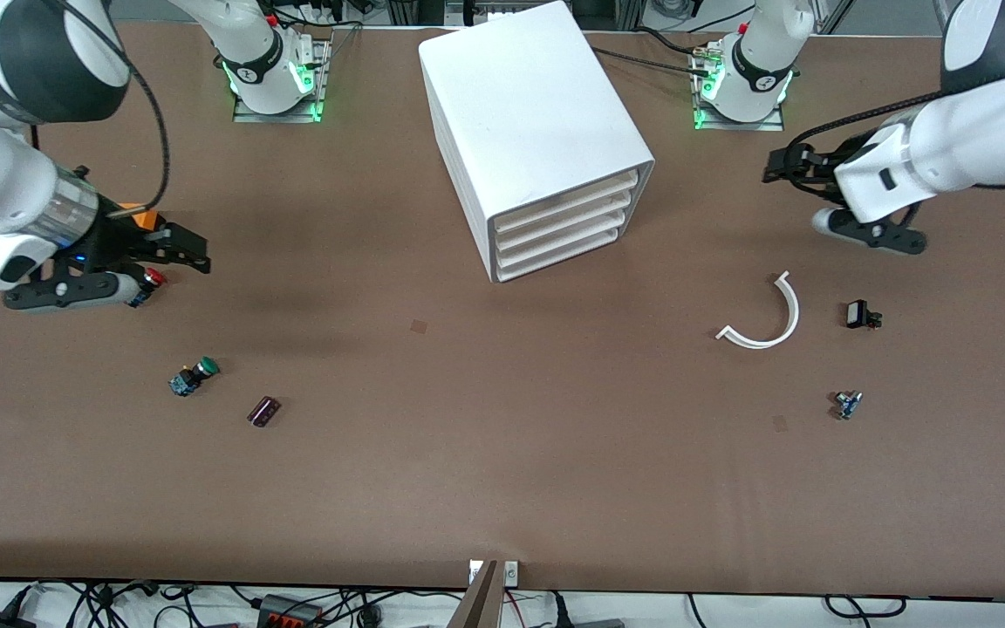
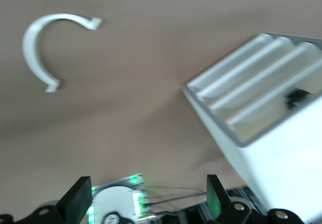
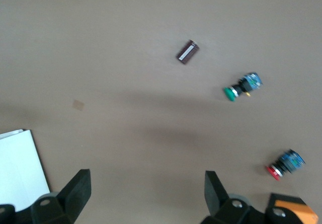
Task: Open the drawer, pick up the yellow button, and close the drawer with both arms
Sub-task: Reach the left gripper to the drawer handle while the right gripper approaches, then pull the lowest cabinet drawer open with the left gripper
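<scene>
Both end effectors, left (image 1: 783,166) and right (image 1: 193,249), hang spread and empty over the worktop (image 1: 502,453), apparently poised before approaching the shut drawer (image 1: 565,201).

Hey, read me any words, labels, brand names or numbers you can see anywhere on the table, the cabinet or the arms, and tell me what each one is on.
No text can be read.
Round logo marks on both arm bases: too small to read.
Pale label on the small dark part: too blurred to read.
White cabinet and its drawers: no markings visible.
</scene>
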Available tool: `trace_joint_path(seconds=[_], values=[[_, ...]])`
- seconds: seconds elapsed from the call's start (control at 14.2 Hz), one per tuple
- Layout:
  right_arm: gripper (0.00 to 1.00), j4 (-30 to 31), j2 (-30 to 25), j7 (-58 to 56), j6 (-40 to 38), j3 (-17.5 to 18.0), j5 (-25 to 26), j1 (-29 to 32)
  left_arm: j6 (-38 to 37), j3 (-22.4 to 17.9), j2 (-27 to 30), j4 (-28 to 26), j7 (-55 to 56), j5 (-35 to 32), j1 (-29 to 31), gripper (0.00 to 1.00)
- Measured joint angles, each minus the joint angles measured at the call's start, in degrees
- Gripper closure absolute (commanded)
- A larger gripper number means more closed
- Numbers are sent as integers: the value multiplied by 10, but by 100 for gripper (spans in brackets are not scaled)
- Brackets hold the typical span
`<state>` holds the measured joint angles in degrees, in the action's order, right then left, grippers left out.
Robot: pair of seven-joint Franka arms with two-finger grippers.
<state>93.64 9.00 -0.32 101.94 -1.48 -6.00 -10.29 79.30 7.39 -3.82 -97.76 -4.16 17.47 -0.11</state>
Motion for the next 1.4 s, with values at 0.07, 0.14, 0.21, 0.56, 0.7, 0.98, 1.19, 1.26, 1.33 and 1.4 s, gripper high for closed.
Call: trace_joint_path(seconds=[0.07,0.14,0.21,0.56,0.7,0.98,1.19,1.26,1.33,1.4], values=[[0,0,6,0,14,0,-1,-13,-1,0,-18,0,-17,42,1,0],[0,0,13,0,25,0,-1,-25,-2,-1,-39,0,-32,83,3,0],[0,0,19,0,36,0,-2,-36,-2,-1,-63,1,-45,119,3,0],[0,-21,43,20,50,0,-18,-66,-1,0,-177,2,-162,269,0,0],[0,-23,44,41,50,0,-18,-80,6,0,-217,0,-227,323,-3,12],[0,-23,50,53,50,0,-18,-88,39,4,-259,-33,-354,387,-28,42],[0,-23,50,53,50,-3,-18,-88,50,5,-276,-71,-443,424,-47,53],[0,-24,50,53,50,-3,-18,-87,50,5,-280,-80,-460,428,-49,53],[0,-24,50,53,50,-3,-18,-87,48,6,-282,-87,-468,431,-49,53],[0,-24,50,53,50,-3,-18,-87,43,7,-282,-94,-471,434,-49,53]])
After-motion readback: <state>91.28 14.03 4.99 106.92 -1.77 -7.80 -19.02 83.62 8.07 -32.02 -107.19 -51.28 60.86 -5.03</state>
